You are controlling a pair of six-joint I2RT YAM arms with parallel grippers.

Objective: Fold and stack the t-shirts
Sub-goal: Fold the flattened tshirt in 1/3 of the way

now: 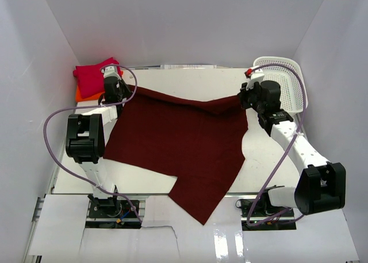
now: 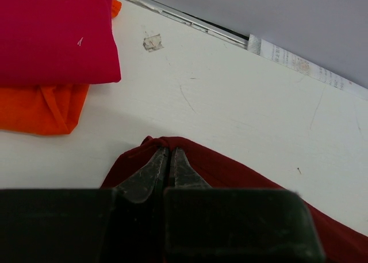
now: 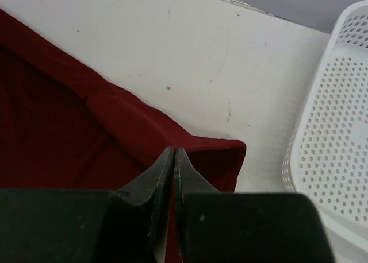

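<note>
Jaws tight on maroon t-shirt (image 1: 178, 142)

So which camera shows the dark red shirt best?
The top view: the whole shirt is spread over the table there. The left wrist view shows only the corner pinched in the left gripper, and the right wrist view only the corner in the right gripper.

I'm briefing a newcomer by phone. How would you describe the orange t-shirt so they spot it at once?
Go to the far left corner of the table, where two folded shirts are stacked. The orange t-shirt is the bottom one, peeking out beneath the crimson t-shirt; the maroon t-shirt lies spread across the middle.
</note>
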